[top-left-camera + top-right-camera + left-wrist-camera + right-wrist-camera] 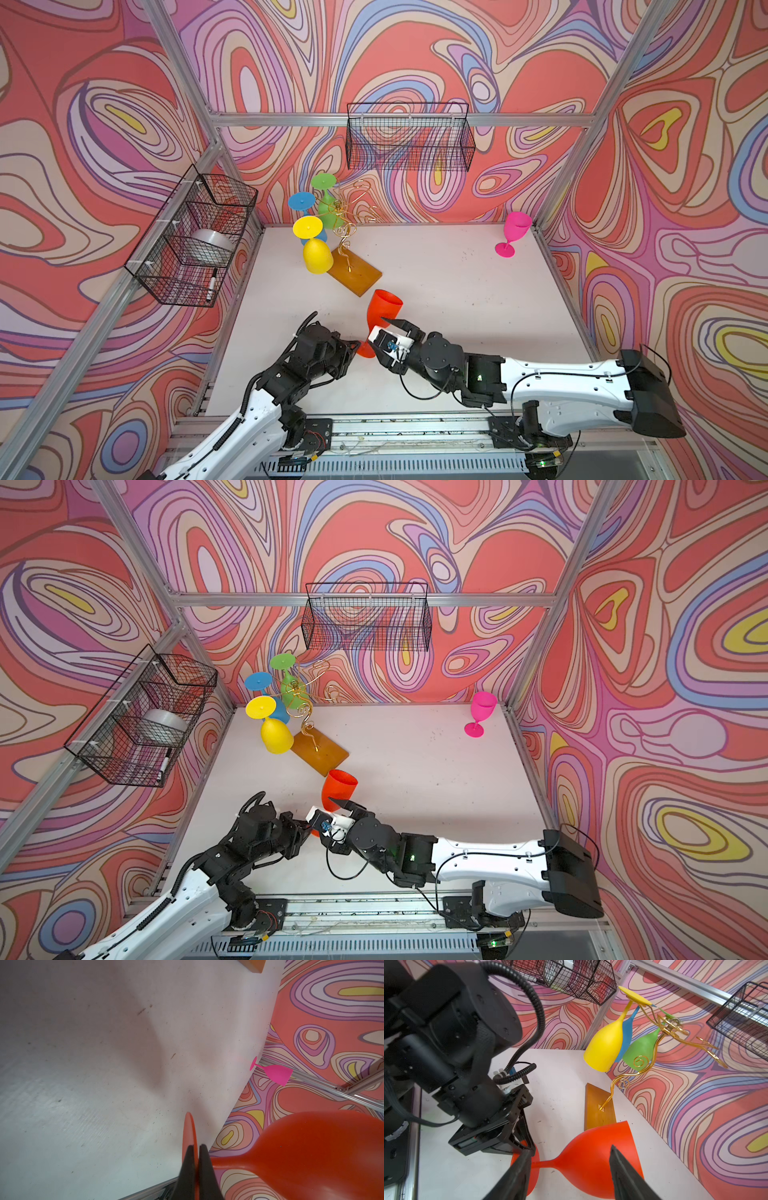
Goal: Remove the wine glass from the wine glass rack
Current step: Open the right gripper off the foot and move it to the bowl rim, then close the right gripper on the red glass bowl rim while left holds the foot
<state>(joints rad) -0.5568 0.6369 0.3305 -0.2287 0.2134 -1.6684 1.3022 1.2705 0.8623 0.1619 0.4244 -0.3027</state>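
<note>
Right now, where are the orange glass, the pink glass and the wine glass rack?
orange glass (384,308): in a top view, on its bowl.
pink glass (516,225): in a top view, on its bowl.
wine glass rack (362,277): in a top view, on its amber base.

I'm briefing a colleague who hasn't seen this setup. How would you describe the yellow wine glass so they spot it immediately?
On the white table, look towards the back left corner for the gold wire wine glass rack. Three glasses hang upside down from it; the yellow wine glass is the frontmost, ahead of the blue glass and green glass.
</note>
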